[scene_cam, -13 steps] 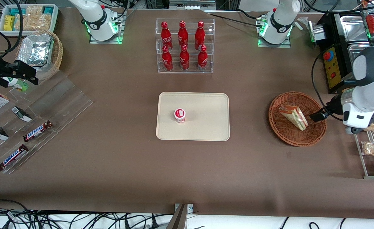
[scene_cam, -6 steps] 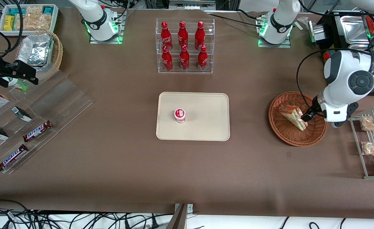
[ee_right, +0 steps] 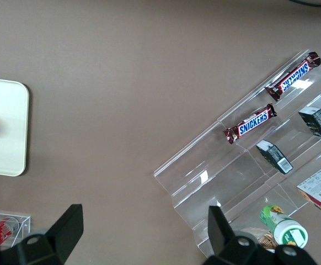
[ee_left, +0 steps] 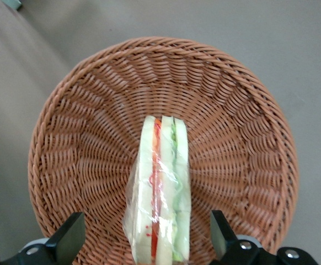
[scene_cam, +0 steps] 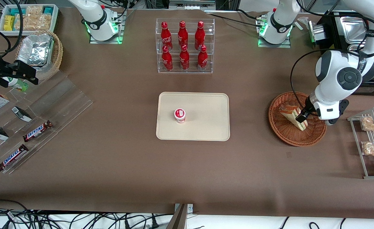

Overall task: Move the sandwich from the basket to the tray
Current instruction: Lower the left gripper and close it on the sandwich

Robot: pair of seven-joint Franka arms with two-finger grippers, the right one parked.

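The clear-wrapped sandwich (scene_cam: 290,115) stands on edge in the reddish-brown wicker basket (scene_cam: 288,140) toward the working arm's end of the table. My left gripper (scene_cam: 301,119) hangs over the basket, open, one black finger above each side of the sandwich's wide end with gaps between. In the left wrist view the sandwich (ee_left: 160,187) lies between the fingers (ee_left: 72,234) of the gripper (ee_left: 145,234), with the basket (ee_left: 83,138) all round it. The cream tray (scene_cam: 206,108) lies mid-table and holds a small red-and-white cup (scene_cam: 180,115).
A clear rack of red bottles (scene_cam: 184,46) stands farther from the camera than the tray. A wire rack of snack bags (scene_cam: 372,143) and a control box (scene_cam: 333,66) flank the basket. An acrylic display with Snickers bars (scene_cam: 37,130) lies toward the parked arm's end.
My left arm has swung in from the table's end over the basket. The gripper has moved toward the sandwich but is still well above it. The sandwich has not moved.
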